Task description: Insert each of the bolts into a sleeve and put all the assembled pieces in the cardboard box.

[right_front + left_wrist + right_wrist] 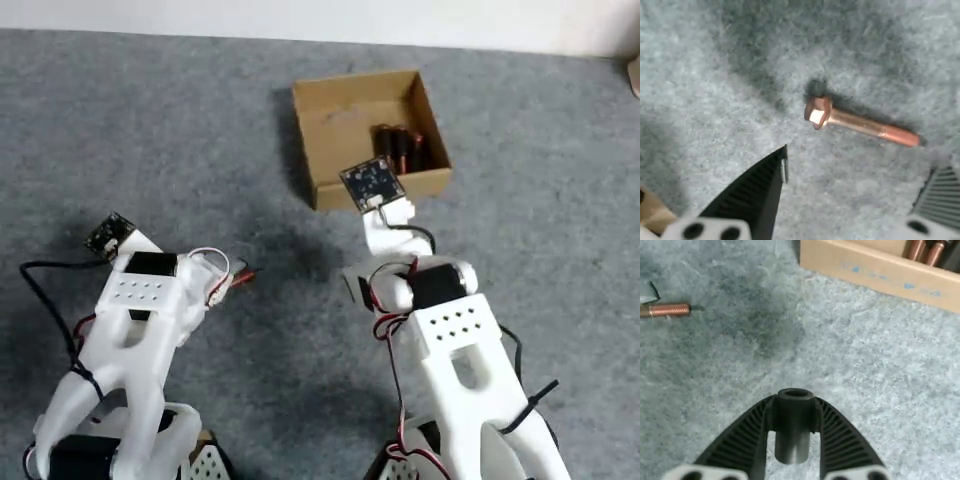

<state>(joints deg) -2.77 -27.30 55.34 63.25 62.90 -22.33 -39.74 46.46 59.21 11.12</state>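
Bolt (862, 126): copper, rigid, likely light and slippery; flat on surface (710, 70) below spread left hand (860, 167); best taken mid-shank. Sleeve (793, 437): black, stiff, upright, pinched in right hand (795, 402), near cardboard box (330, 125).

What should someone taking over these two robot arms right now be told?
Left gripper: open, close to the copper-coloured hex-head bolt, which lies on the grey felt-like table.
Right gripper: shut on a black cylindrical sleeve, near the brown cardboard box.
Done: some copper-coloured assembled pieces already lie in the box.
Left: probably grasp this bolt, slide it into the held sleeve, then put the pair in the box.
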